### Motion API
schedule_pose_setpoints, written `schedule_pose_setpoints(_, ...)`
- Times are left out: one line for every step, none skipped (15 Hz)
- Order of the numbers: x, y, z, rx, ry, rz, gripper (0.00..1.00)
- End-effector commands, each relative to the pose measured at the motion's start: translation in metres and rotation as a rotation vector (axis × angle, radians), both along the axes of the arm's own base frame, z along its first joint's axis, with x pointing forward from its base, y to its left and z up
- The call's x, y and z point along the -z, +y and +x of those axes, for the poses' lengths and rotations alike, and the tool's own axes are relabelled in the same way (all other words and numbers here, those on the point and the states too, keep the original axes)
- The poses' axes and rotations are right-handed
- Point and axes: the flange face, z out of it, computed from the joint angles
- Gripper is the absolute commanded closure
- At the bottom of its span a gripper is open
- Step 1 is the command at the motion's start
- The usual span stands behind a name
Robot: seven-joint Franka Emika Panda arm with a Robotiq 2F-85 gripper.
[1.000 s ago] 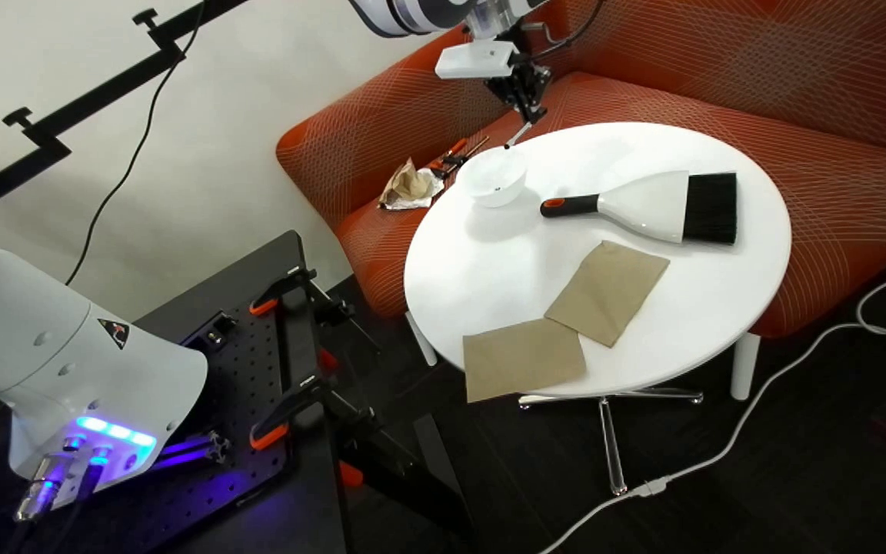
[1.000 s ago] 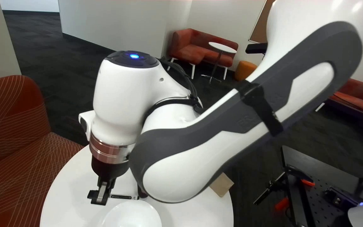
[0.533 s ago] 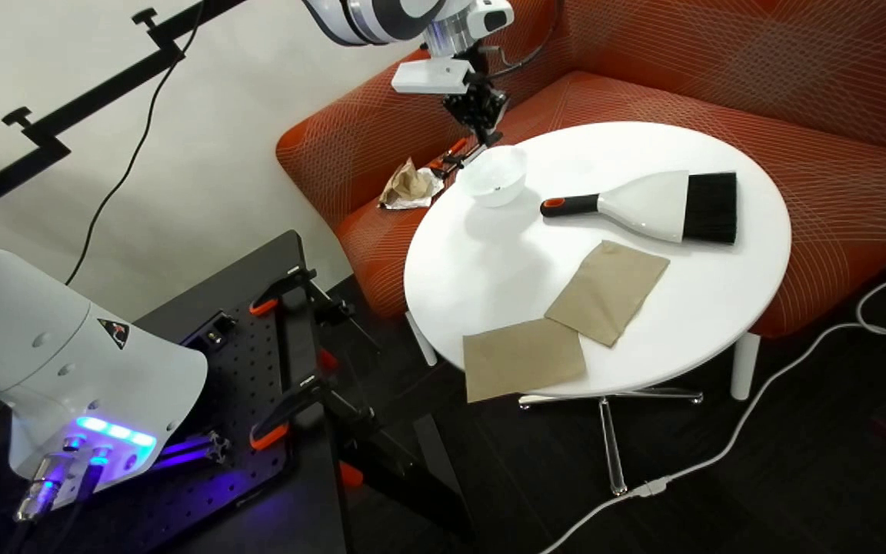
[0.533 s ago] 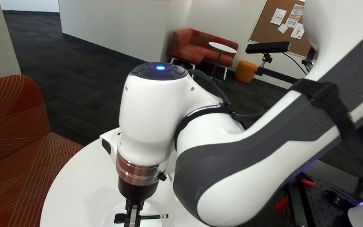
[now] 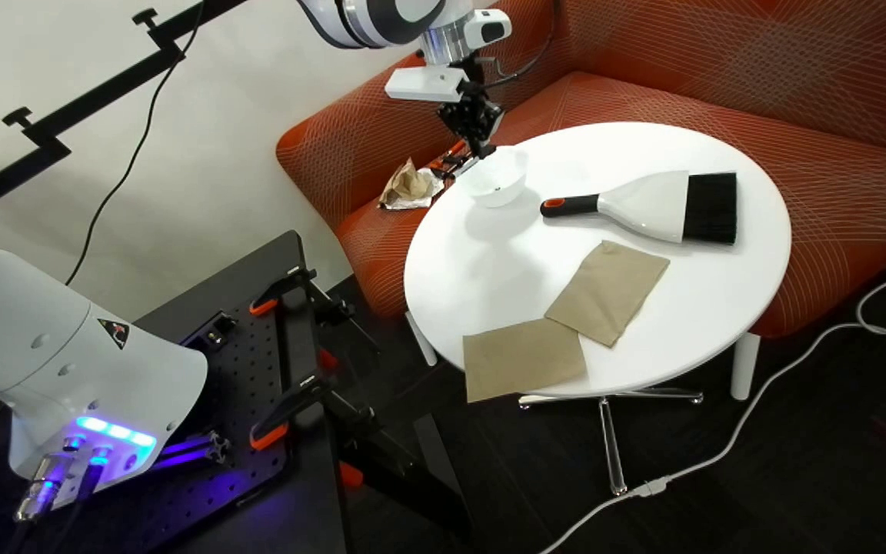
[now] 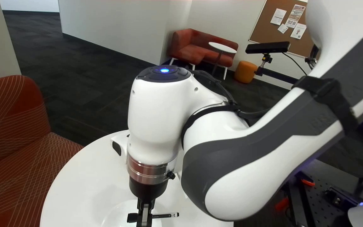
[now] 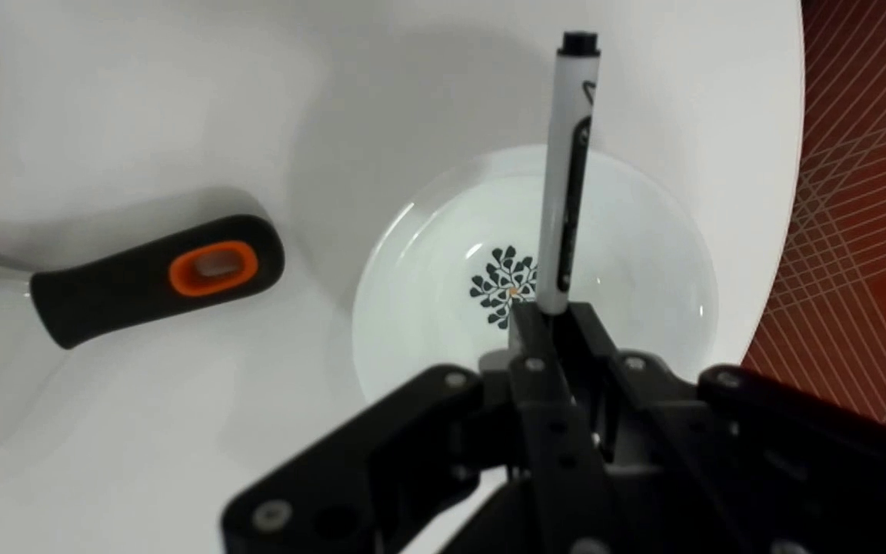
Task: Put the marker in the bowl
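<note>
Your fingers (image 7: pixel 595 338) are gripping the marker (image 7: pixel 564 192), and they are pressing it close to one end. The longer part of it is sticking out from between them; in the wrist view you are seeing its white barrel, its black label and a black end, which is pointing to the top. Below, the white bowl (image 7: pixel 412 308) is standing on the round white worktop (image 5: pixel 704 308). In the wrist view the marker is crossing over the bowl, and its free end is reaching beyond the rim. Whether it is touching the rim, these views are not telling you. A dark leaf pattern (image 7: pixel 503 258) is showing on the bottom of the bowl.

In both exterior views your arm (image 6: pixel 159 119) is holding the fingers close to the bowl. In an exterior view the brush (image 5: pixel 647 206) with black bristles is lying near the bowl but apart from it, and its black handle (image 5: pixel 577 205) is pointing towards the bowl. Two tan cloths (image 5: pixel 524 360) are lying with corners meeting, and one is reaching over the edge. Behind the worktop a red sofa (image 5: pixel 835 146) is standing, with crumpled brown paper (image 5: pixel 410 183) lying on its seat
</note>
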Motion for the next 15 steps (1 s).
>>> schedule_pose_setpoints(-0.009, -0.005, -0.002, -0.027, 0.024, 0.001, 0.97)
schedule_pose_setpoints(-0.009, -0.005, -0.002, -0.029, 0.025, 0.0, 0.97)
schedule_pose_setpoints(-0.008, -0.005, -0.001, -0.039, 0.026, 0.003, 0.97)
schedule_pose_setpoints(-0.008, -0.005, 0.0, -0.044, 0.024, 0.008, 0.97)
schedule_pose_setpoints(-0.008, -0.004, 0.0, -0.05, 0.022, 0.01, 0.97)
schedule_pose_setpoints(-0.008, -0.003, 0.001, -0.061, 0.02, 0.015, 0.97)
schedule_pose_setpoints(-0.008, -0.002, 0.001, -0.066, 0.017, 0.02, 0.97)
schedule_pose_setpoints(-0.008, 0.0, 0.002, -0.071, 0.012, 0.025, 0.97)
schedule_pose_setpoints(-0.008, 0.001, 0.002, -0.081, 0.013, 0.029, 0.97)
schedule_pose_setpoints(-0.009, 0.002, 0.003, -0.082, 0.009, 0.03, 0.64)
schedule_pose_setpoints(-0.009, 0.003, 0.003, -0.084, 0.009, 0.034, 0.62)
schedule_pose_setpoints(-0.009, 0.004, 0.003, -0.086, 0.008, 0.037, 0.56)
schedule_pose_setpoints(-0.01, 0.005, 0.002, -0.089, 0.008, 0.038, 0.47)
schedule_pose_setpoints(-0.01, 0.005, 0.003, -0.093, 0.008, 0.04, 0.41)
schedule_pose_setpoints(-0.01, 0.005, 0.003, -0.092, 0.007, 0.039, 0.32)
